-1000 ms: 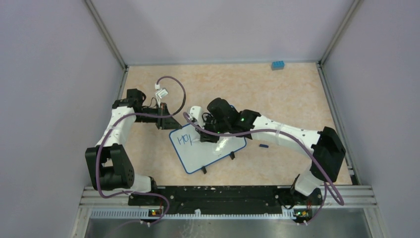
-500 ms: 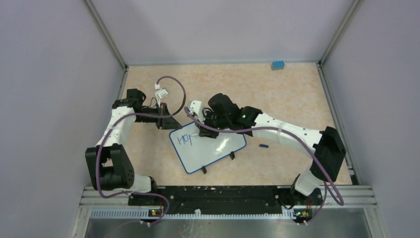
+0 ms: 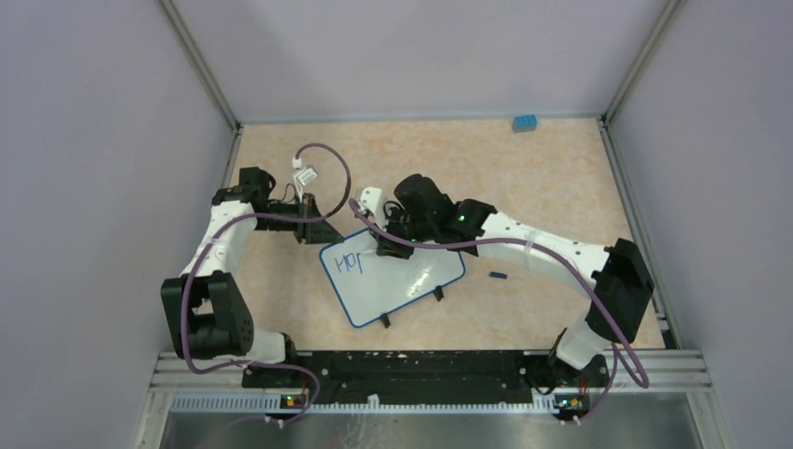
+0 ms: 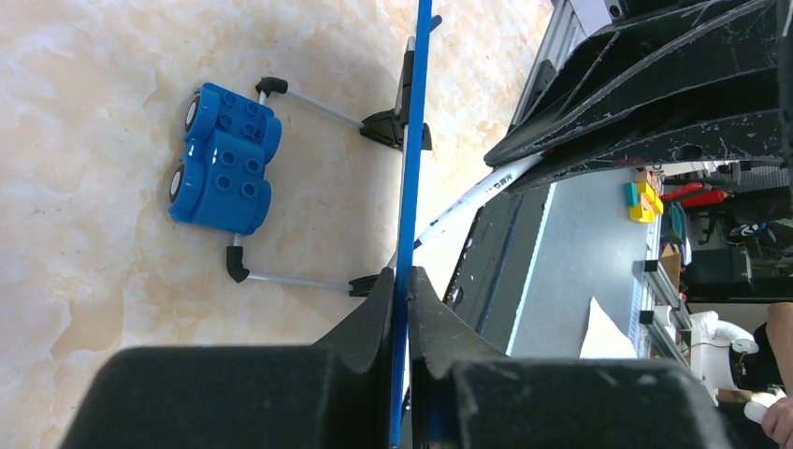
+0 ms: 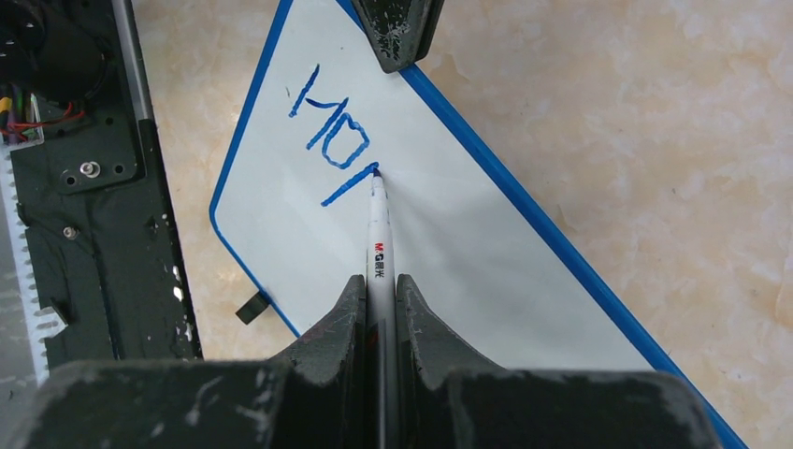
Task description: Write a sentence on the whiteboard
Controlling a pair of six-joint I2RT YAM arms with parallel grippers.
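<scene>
Left arm reaches in sideways, its claw (image 4: pixel 400 285) pinching the whiteboard (image 5: pixel 468 253) rim. Right arm bends over it, claw (image 5: pixel 379 285) gripping a marker (image 5: pixel 378 229), tip touching the blue writing (image 5: pixel 332 136).

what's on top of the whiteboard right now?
Blue writing, roughly "Ho" plus a slanted stroke; the marker has its tip at that stroke's end. The left gripper pinches the whiteboard by its rim. The part beneath the right gripper, which holds the marker, is covered.
</scene>
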